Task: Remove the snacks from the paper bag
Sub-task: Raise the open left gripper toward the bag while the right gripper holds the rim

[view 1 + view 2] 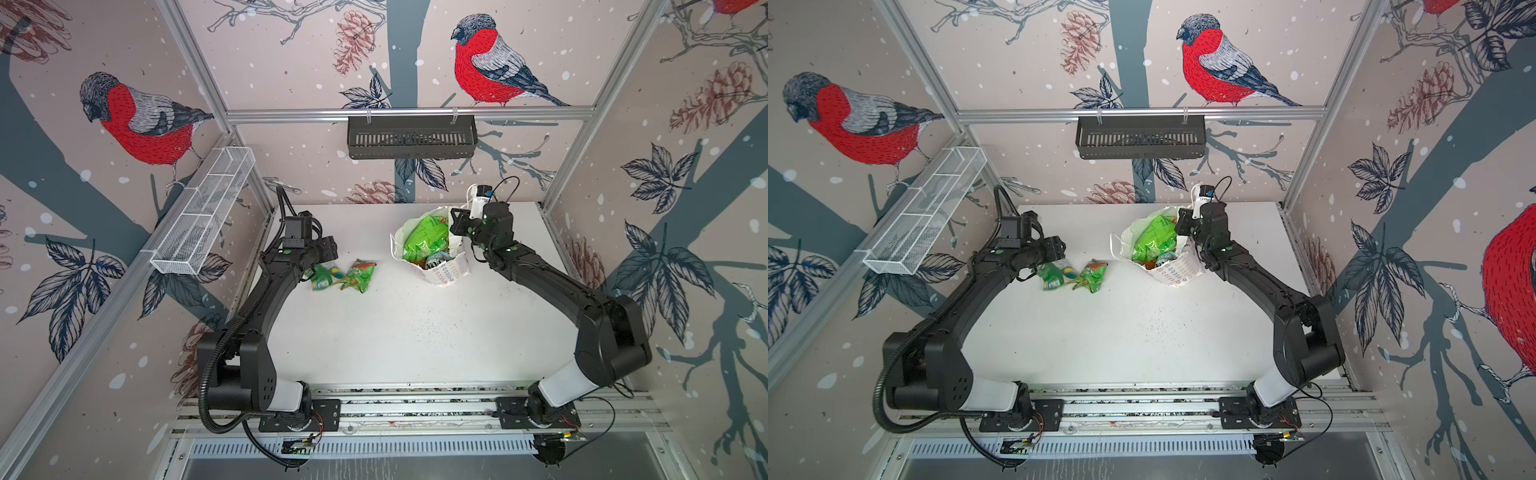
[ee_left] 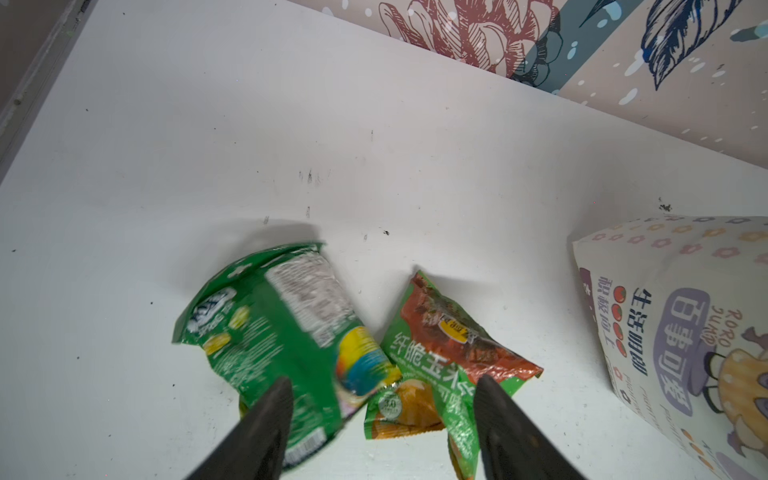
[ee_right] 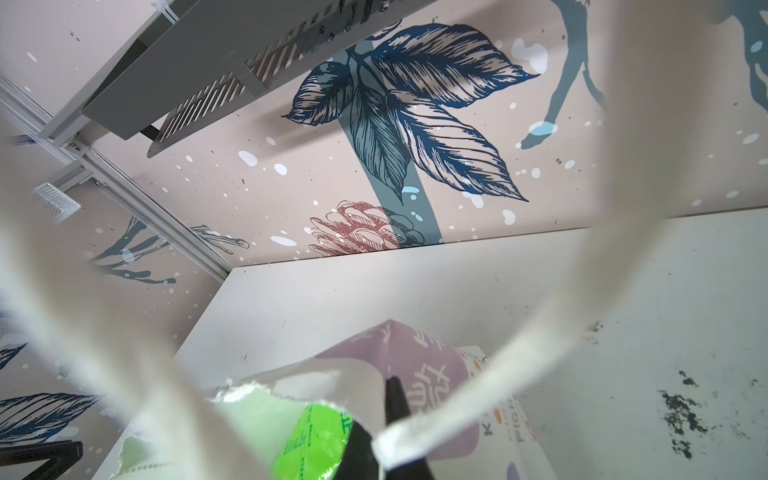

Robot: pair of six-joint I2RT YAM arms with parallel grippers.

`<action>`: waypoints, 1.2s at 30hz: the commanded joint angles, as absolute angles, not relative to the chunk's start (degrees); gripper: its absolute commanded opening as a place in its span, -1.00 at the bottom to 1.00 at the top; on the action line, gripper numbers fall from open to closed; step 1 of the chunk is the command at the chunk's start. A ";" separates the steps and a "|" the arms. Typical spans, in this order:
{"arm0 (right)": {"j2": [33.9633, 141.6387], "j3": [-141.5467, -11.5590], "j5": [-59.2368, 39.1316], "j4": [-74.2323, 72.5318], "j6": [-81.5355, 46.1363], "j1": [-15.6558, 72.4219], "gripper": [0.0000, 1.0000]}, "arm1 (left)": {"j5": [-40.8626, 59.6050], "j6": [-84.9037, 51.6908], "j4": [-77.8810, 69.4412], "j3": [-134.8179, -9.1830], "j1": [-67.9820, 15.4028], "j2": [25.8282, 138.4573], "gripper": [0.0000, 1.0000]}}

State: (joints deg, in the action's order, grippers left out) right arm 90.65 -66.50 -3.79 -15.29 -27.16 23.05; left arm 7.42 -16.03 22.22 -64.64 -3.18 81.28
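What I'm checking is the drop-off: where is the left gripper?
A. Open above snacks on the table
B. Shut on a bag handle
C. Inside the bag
A: the left gripper hangs with its jaws apart over the snacks on the table, clear of the bag.
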 commanded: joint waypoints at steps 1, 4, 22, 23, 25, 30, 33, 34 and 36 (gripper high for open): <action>90.88 -67.13 -4.31 -14.07 -27.07 23.36 -1.00 | 9.06 -13.89 22.26 -64.85 -3.00 79.59 0.55; 91.25 -67.94 -4.42 -13.24 -26.43 23.64 -1.00 | 10.72 -13.74 20.92 -63.67 -3.06 77.03 0.66; 87.25 -70.68 1.75 -5.19 -21.32 28.06 -1.00 | 20.75 -17.97 10.40 -56.34 -3.93 61.83 0.97; 86.90 -70.49 2.10 -4.95 -21.03 28.55 -1.00 | 20.64 -17.89 10.16 -56.34 -4.21 61.12 0.97; 86.26 -70.25 3.24 -4.37 -20.50 29.32 -1.00 | 20.83 -17.75 9.94 -56.55 -4.86 60.07 0.97; 85.17 -69.88 4.15 -3.32 -20.32 31.32 -1.00 | 20.33 -17.72 11.33 -59.09 -8.37 59.51 0.97; 84.86 -69.60 4.25 -3.69 -21.60 31.96 -1.00 | 21.76 -18.19 11.25 -59.82 -10.19 59.57 0.97; 84.81 -69.61 4.27 -3.69 -21.84 32.14 -1.00 | 21.80 -18.19 11.35 -59.93 -10.80 59.46 0.97; 84.75 -69.52 4.64 -3.87 -21.85 32.51 -1.00 | 20.99 -18.12 11.67 -60.12 -12.26 58.77 0.97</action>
